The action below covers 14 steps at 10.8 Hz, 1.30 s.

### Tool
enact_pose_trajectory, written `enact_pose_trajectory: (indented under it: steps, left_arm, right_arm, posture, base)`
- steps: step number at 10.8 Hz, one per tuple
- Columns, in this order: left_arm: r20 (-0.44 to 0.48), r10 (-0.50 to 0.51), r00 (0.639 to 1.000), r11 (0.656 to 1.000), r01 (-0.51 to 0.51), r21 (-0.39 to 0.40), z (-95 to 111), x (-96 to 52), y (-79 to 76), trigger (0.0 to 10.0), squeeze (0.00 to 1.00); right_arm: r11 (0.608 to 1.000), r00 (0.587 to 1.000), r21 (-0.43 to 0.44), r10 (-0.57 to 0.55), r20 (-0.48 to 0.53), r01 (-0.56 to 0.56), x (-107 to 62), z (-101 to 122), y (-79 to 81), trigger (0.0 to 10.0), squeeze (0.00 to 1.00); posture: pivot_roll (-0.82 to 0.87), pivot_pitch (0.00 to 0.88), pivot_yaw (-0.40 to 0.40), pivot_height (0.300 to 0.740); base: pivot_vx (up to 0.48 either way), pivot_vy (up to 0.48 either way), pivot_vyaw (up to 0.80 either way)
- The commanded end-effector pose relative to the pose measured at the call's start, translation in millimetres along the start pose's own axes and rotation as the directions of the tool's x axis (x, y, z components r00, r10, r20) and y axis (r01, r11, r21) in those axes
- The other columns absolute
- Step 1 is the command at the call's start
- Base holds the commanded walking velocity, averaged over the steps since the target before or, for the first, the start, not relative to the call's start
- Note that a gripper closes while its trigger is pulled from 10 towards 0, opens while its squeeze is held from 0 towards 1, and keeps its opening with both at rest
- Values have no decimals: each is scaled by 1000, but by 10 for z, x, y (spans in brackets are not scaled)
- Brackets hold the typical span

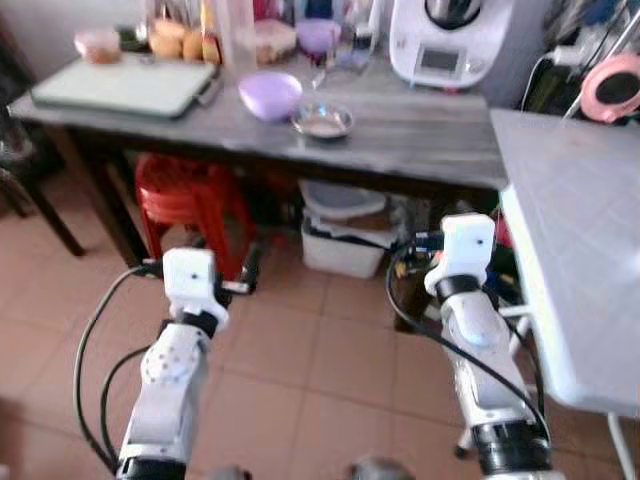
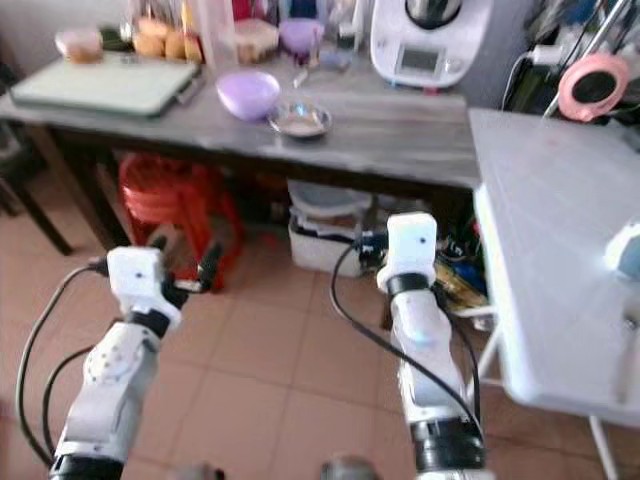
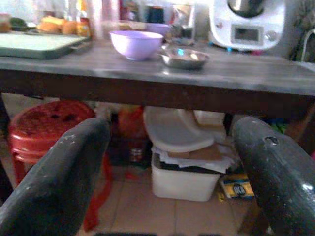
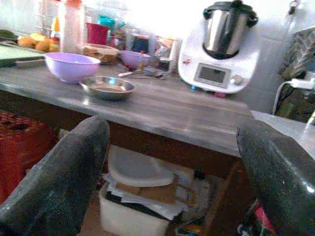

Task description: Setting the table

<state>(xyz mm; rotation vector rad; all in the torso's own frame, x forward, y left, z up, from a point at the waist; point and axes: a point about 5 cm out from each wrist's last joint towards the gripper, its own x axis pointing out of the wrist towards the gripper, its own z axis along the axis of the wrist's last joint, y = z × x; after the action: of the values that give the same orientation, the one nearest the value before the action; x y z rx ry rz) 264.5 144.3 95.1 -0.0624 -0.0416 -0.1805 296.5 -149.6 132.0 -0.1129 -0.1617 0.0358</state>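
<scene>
With both the left hand (image 3: 167,162) and right hand (image 4: 172,167) spread empty in front of the bench (image 1: 420,135), step closer, then reach upper-centre for the lilac bowl (image 1: 270,95) beside the steel dish (image 1: 322,122).

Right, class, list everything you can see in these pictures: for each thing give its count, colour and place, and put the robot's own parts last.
Table: one, grey top on dark legs, ahead of the robot.
Bowls: two, lilac, on the table, one near its front edge and one further back.
Metal dish: one, silver, right beside the front bowl.
Tray: one, pale green, at the table's left end.
Kitchen machine: one, white with a steel jug, at the back of the table.
Stool: one, red, under the table.
Storage box: one, white, on the floor under the table.
White table: one, to the robot's right.
Left hand: black fingers spread open, holding nothing, above table height.
Right hand: black fingers spread open, holding nothing.
</scene>
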Motion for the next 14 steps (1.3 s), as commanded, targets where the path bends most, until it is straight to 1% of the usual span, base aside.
enact_pose_trajectory:
  steps: [1,2,3,4,5,6,7,10,12,13,14]
  left_arm:
    - [12,-35,999,999,35,-10,36,14,-93,10000,0]
    - [15,-37,999,999,37,-2,54,27,-84,10000,0]
    - [20,-35,999,999,35,2,79,37,-63,10000,0]
    - [24,-26,999,1000,25,7,95,19,-35,10000,0]
    - [23,-26,999,1000,26,7,91,7,-39,10000,0]
    - [19,-31,999,999,31,6,83,-13,-71,10000,0]
    - [14,-26,1000,1000,26,2,86,-23,-72,10000,0]
    - [20,-29,999,1000,29,-8,126,-37,-64,10000,0]
    - [13,-47,999,999,47,-19,131,-59,-86,10000,0]
    - [-3,-71,997,997,71,-28,118,-104,-122,10000,0]
    - [-10,-76,997,997,76,-30,107,-122,-128,10000,0]
  right_arm:
    - [996,998,78,-48,-38,50,-9,-64,-94,10000,0]
    - [996,997,72,-56,-45,59,-2,-66,-110,10000,0]
    - [997,999,73,-33,-11,34,-24,-19,-78,10000,0]
    - [998,999,64,-7,-39,10,-21,-27,-23,10000,0]
    - [994,999,111,-7,-36,11,-24,-30,-14,10000,0]
    - [996,1000,93,-11,-24,13,-23,-19,-27,10000,0]
    - [994,1000,107,-15,-19,17,-29,-12,-36,10000,0]
    - [996,1000,91,-23,-17,24,4,11,-84,10000,0]
    - [996,997,83,-20,-73,26,39,-35,-92,10000,0]
    - [997,994,79,-16,-109,24,121,-48,-111,10000,0]
    - [997,992,75,-15,-126,24,148,-58,-119,10000,0]
  posture:
    - [-35,42,-1,740]
    - [-33,50,-1,740]
    - [-29,57,-2,740]
    - [-28,70,-1,740]
    - [-28,77,0,740]
    - [-26,79,0,740]
    - [-24,88,1,740]
    - [-22,116,3,740]
    - [-21,142,7,740]
    - [-21,166,10,740]
    - [-20,171,10,740]
  base:
    - [0,-394,0]
    - [0,-386,0]
    - [0,-382,0]
    - [0,-349,0]
    - [0,-345,-781]
    - [0,-296,-800]
    - [0,0,0]
    - [0,0,0]
    - [0,0,0]
    - [0,0,0]
    - [0,0,0]
